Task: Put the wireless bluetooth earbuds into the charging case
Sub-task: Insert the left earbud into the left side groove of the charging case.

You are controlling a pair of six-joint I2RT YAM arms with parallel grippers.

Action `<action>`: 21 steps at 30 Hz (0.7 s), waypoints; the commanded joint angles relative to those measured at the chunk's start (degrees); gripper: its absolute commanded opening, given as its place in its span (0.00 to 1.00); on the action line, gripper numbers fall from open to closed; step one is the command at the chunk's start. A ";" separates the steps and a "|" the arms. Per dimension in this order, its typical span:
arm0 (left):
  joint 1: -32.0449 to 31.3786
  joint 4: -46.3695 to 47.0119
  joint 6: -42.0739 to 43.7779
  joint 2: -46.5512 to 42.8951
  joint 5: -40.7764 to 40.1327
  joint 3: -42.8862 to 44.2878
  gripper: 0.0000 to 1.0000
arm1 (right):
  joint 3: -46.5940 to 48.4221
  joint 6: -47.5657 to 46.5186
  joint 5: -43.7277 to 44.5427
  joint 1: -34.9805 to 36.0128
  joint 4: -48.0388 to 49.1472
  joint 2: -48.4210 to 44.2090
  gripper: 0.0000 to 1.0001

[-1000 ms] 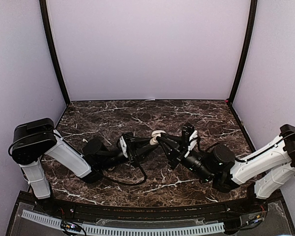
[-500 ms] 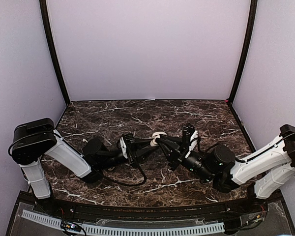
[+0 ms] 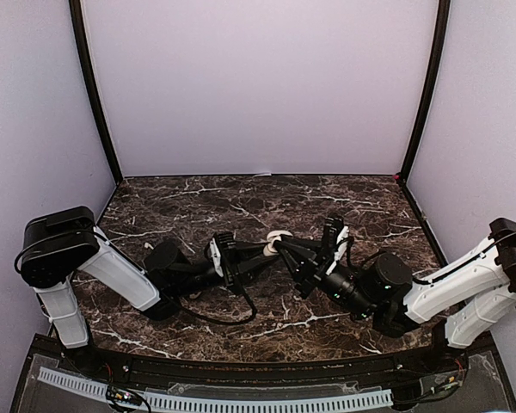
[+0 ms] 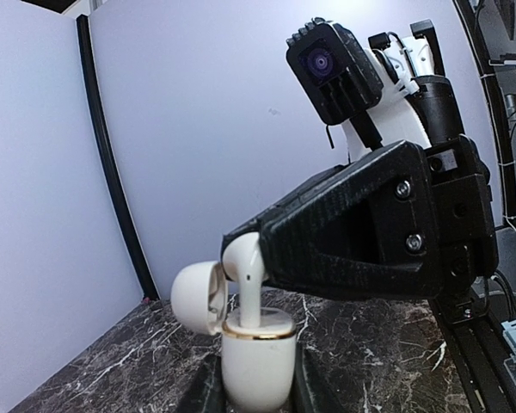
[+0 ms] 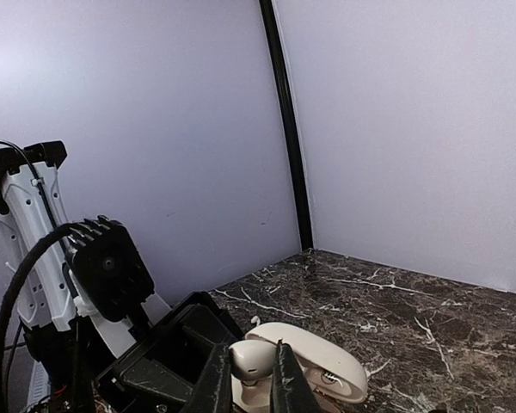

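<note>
Left arm comes in low from the near left. The left gripper point(image 4: 256, 391) is clamped on the lower body of the charging case point(image 4: 258, 357), one finger on each side, with the case upright. The lid point(image 4: 195, 297) is hinged open and tipped to the left in the left wrist view.

Right arm comes in from the near right and meets it mid-table. The right gripper point(image 5: 254, 383) is pinched on a white earbud point(image 4: 243, 277), fingers nearly together with the bud head between them. The stem points straight down into the open mouth of the case. The head is above the gold rim, so it is not seated yet. No other buds are visible in any view.

Versus a second ago, both grips are unchanged. The right wrist has nudged slightly toward the right. The white case and bud cluster sits a touch nearer in the top view. The left arm is basically static.

Beyond the grippers there is dark marble table point(image 3: 198, 194), then the plain pale back wall point(image 3: 258, 86).
</note>
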 commanded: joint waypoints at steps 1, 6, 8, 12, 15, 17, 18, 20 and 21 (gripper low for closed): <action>-0.39 12.89 -1.45 -1.36 0.87 1.71 0.00 | -0.77 2.32 -0.27 0.06 1.96 0.45 0.00; -0.39 12.89 -1.98 -1.59 0.45 2.07 0.00 | -1.10 3.83 -0.23 0.03 2.06 0.72 0.01; -0.39 12.88 -2.11 -1.76 0.16 2.13 0.00 | -1.31 4.29 0.13 0.04 2.24 0.73 0.03; -0.39 12.89 -2.15 -1.94 -0.14 2.32 0.00 | -1.97 4.44 1.05 0.01 2.26 0.32 0.06; -0.38 12.89 -2.15 -1.94 -0.14 2.32 0.00 | -2.10 4.36 1.81 0.01 1.45 -0.24 0.07; -0.39 12.89 -2.22 -1.87 -0.14 2.34 0.00 | -1.98 4.33 2.22 0.04 0.70 -0.63 0.09; -0.39 12.89 -2.18 -1.86 -0.10 2.32 0.00 | -1.99 4.28 2.52 0.03 0.33 -0.70 0.09; -0.39 12.89 -2.28 -1.77 -0.01 2.32 0.00 | -1.80 4.26 3.06 0.00 -0.59 -1.05 0.09; -0.39 12.89 -2.27 -1.77 0.03 2.32 0.00 | -1.79 4.26 3.27 -0.01 -1.00 -1.22 0.09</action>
